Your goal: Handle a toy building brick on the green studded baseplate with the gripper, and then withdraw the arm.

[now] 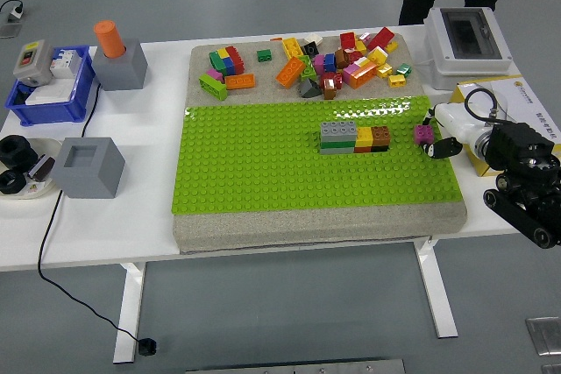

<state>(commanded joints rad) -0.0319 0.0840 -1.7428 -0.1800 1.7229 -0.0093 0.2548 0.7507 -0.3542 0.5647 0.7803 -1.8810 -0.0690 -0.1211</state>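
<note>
Green studded baseplate; grey, yellow, brown, magenta bricks; white table.

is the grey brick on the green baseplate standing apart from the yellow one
No, the grey brick sits directly against the yellow brick in one row on the green baseplate.

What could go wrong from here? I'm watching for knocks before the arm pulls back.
The right hand sits at the magenta brick near the green baseplate edge; pulling away could drag the brick off. The yellow box and white enclosure crowd that arm's side, so a wide swing might hit them.
</note>
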